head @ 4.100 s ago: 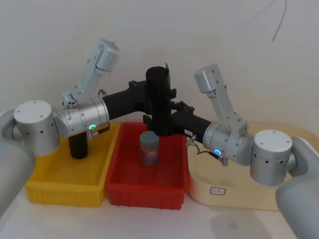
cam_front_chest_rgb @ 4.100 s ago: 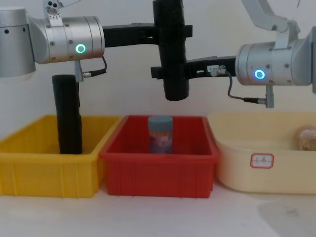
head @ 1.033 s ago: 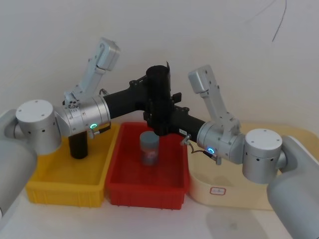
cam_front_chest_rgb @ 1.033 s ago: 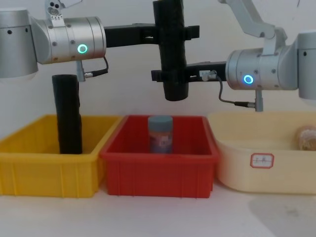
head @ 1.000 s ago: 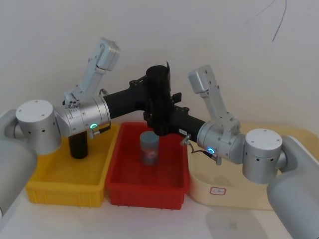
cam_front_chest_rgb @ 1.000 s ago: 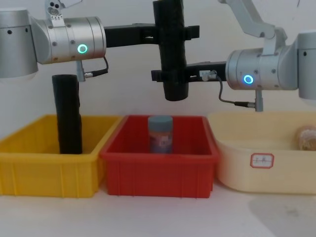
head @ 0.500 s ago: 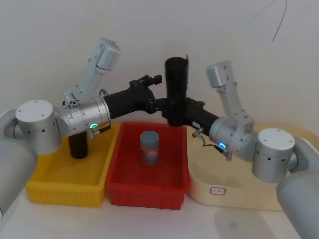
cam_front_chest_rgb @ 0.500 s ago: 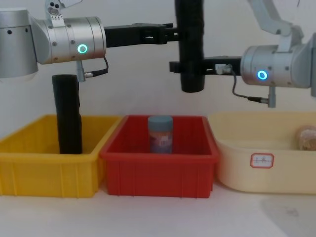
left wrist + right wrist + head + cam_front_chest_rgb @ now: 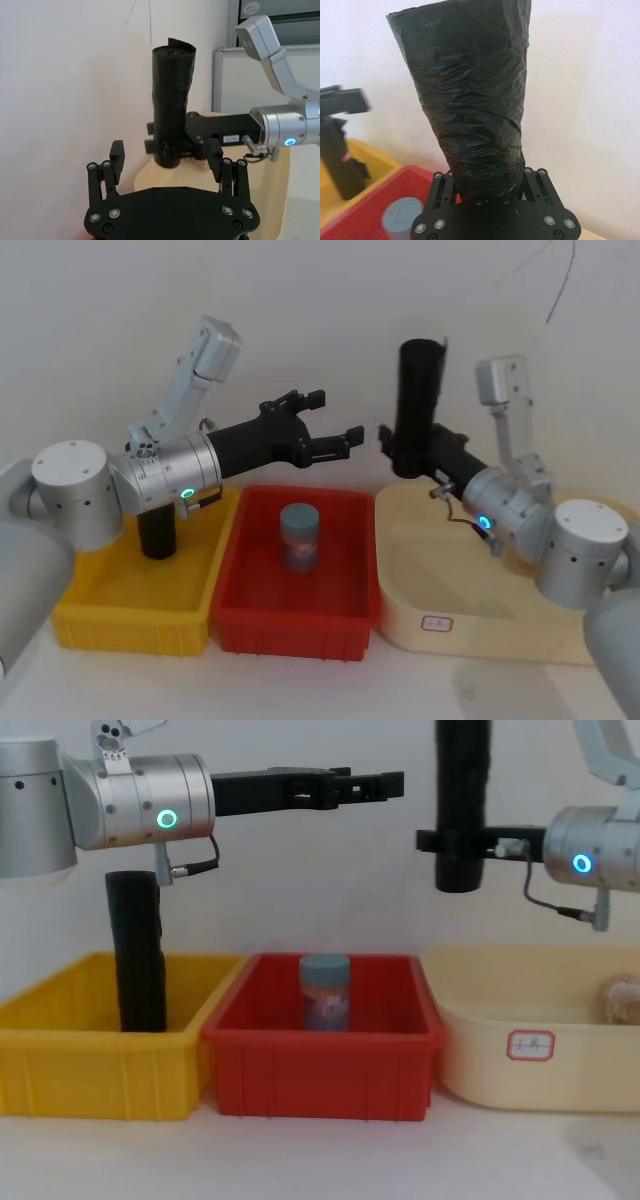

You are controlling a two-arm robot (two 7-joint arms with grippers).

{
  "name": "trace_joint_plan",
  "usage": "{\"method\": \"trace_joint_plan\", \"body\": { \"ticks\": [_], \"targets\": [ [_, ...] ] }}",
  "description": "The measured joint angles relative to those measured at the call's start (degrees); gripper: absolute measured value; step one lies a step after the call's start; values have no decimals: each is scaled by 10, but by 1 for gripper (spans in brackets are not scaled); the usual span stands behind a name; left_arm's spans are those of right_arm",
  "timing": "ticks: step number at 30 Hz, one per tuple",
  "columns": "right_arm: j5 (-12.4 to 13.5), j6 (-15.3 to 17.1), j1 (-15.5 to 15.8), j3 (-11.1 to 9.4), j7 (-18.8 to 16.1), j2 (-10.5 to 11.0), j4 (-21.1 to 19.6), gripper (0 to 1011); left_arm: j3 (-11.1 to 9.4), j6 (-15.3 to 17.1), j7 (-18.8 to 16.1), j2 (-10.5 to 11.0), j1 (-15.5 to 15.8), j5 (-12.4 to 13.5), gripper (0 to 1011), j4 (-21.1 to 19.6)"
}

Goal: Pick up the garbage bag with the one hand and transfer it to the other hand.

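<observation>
Garbage bag (image 9: pixel 417 400) upright in right end effector (image 9: pixel 402 455); left end effector (image 9: pixel 335 440) open, apparently clear.

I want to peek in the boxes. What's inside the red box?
A small grey-blue jar stands upright in the red box, near the middle. Its label is too blurry to read. The floor right behind the jar is hidden by it.

The left gripper (image 9: pixel 335 440) has let go of the garbage bag (image 9: pixel 417 405) and now stands open above the red bin (image 9: pixel 340 625). The right gripper (image 9: pixel 405 455), clamped on the bag, has carried it rightward over the cream tub (image 9: pixel 400 630).
</observation>
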State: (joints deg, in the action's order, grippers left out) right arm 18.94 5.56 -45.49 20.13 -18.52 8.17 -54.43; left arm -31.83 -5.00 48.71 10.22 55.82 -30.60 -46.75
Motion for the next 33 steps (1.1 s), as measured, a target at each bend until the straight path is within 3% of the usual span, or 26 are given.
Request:
{"method": "trace_joint_plan", "body": {
  "ticks": [5,17,30,33],
  "targets": [
    [0,10,12,-16,29,5,-14,552,0,0,0,0,0,0,1001,0],
    [3,54,85,-59,97,27,-116,552,0,0,0,0,0,0,1001,0],
    [4,80,134,-79,118,43,-194,552,0,0,0,0,0,0,1001,0],
    [4,82,140,-81,120,45,-204,598,0,0,0,0,0,0,1001,0]
  ]
}}
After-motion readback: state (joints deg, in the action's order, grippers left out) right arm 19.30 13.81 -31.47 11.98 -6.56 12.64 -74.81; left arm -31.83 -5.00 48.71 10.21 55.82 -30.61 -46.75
